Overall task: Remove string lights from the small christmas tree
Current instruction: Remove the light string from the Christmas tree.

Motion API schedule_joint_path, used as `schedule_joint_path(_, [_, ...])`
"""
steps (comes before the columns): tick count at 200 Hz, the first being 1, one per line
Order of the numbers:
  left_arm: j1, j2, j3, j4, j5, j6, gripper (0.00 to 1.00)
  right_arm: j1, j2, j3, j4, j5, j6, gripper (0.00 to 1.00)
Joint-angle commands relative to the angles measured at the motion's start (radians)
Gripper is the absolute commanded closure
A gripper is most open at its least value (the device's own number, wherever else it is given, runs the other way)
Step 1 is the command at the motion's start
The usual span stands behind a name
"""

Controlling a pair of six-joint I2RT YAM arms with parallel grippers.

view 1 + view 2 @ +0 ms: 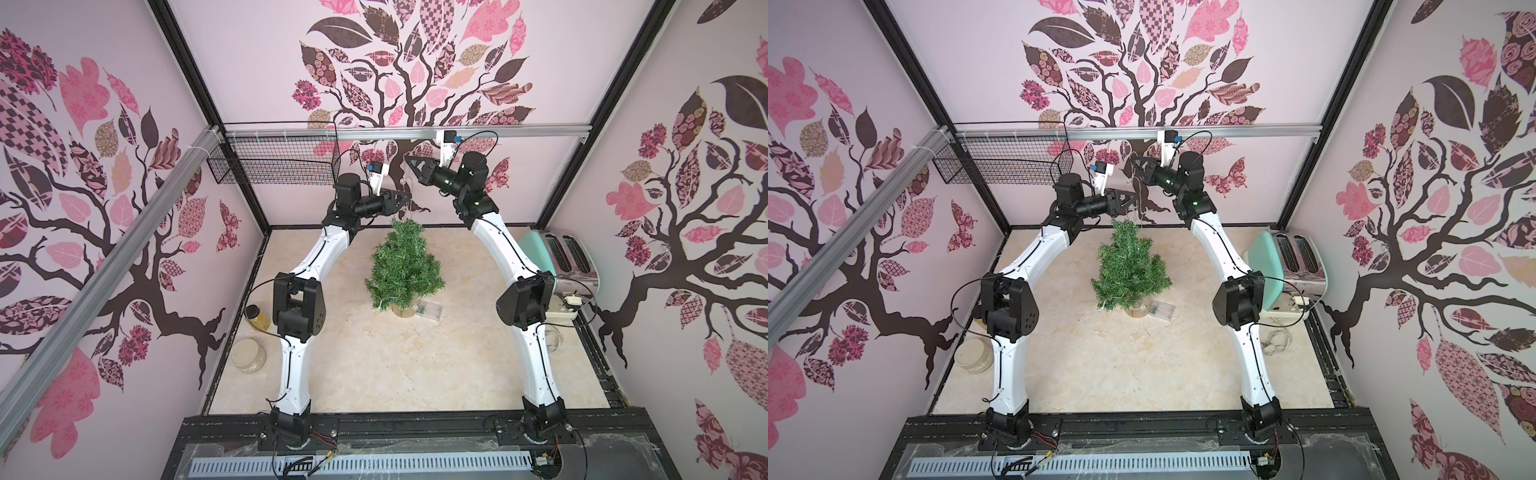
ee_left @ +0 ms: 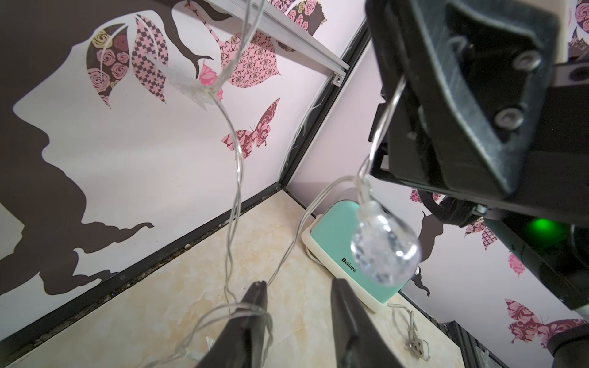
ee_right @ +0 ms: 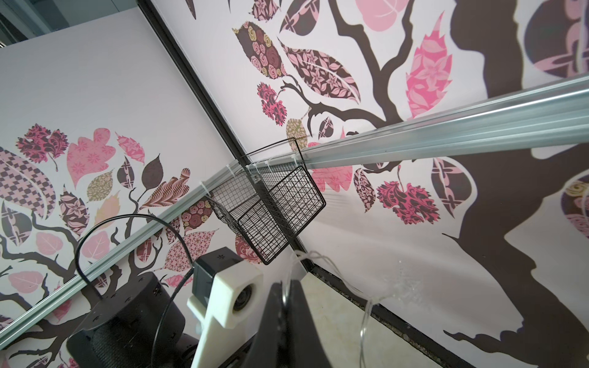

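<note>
A: Silvery string lights point(image 2: 384, 251), where were they?
B: Pinched in the right end effector point(image 3: 288, 283) above the small christmas tree point(image 1: 403, 266), which stood mid-worktop point(image 1: 374, 365), clear of edges. Left end effector point(image 2: 299, 283) stood parted, wire seemingly draped across it.

Lit brightly and evenly, with faint shadows. Hardly bent at the edges in both top views. Blurred on the near round bulb point(image 2: 384, 248).

Toaster point(image 1: 571, 259): mint-green, two slots.
Wire basket point(image 1: 270, 164): black, well apart from toaster.
Jars point(image 1: 248, 354): two, across table point(image 1: 374, 365) from toaster.
</note>
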Motion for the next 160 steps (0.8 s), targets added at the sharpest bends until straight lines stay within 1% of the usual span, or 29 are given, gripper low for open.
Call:
schedule_joint_path(1, [-0.008, -0.008, 0.027, 0.012, -0.017, 0.023, 0.57, 0.015, -0.01, 0.044, 0.037, -0.034, 0.008, 1.0])
schedule_joint_path(38, [-0.014, -0.004, 0.035, 0.018, -0.018, 0.014, 0.51, 0.026, -0.013, 0.045, 0.042, -0.047, 0.009, 1.0])
schedule_joint_path(63, [-0.016, 0.001, 0.056, -0.033, -0.071, 0.051, 0.5, 0.03, -0.018, 0.039, 0.043, -0.074, 0.009, 1.0])
schedule_joint_path(111, [-0.009, 0.028, 0.105, -0.081, -0.154, 0.07, 0.51, 0.033, -0.104, -0.128, 0.168, -0.137, 0.046, 1.0])
schedule_joint_path(130, [-0.005, 0.041, 0.132, -0.105, -0.174, 0.081, 0.55, 0.033, -0.133, -0.185, 0.225, -0.162, 0.073, 1.0])
schedule_joint_path(137, [-0.005, 0.045, 0.139, -0.101, -0.175, 0.075, 0.58, 0.033, -0.139, -0.198, 0.244, -0.172, 0.088, 1.0])
schedule_joint_path(160, [-0.004, 0.051, 0.149, -0.093, -0.179, 0.068, 0.73, 0.033, -0.149, -0.216, 0.27, -0.189, 0.116, 1.0])
